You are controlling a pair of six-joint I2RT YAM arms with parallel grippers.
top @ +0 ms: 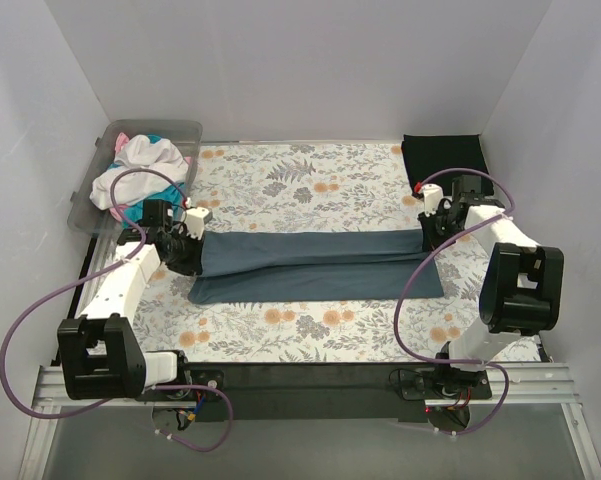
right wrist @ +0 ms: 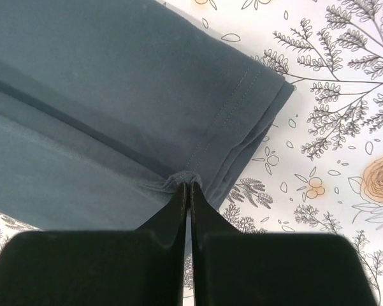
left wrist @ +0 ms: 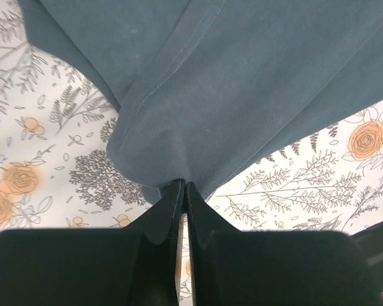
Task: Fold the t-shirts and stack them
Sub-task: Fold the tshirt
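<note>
A slate blue-grey t-shirt (top: 315,263) lies stretched in a long folded band across the floral cloth. My left gripper (top: 185,248) is shut on its left end; in the left wrist view the fingertips pinch a fold of the blue-grey t-shirt (left wrist: 242,95), left gripper (left wrist: 183,185). My right gripper (top: 435,232) is shut on the right end, where the hem of the blue-grey t-shirt (right wrist: 115,102) bunches between the tips of the right gripper (right wrist: 189,182). A folded black t-shirt (top: 445,158) rests at the back right. White (top: 145,160), teal and pink t-shirts sit heaped in the bin.
A clear plastic bin (top: 185,132) stands at the back left corner. The floral table cloth (top: 310,335) covers the table. White walls close in on three sides. Purple cables loop beside both arms.
</note>
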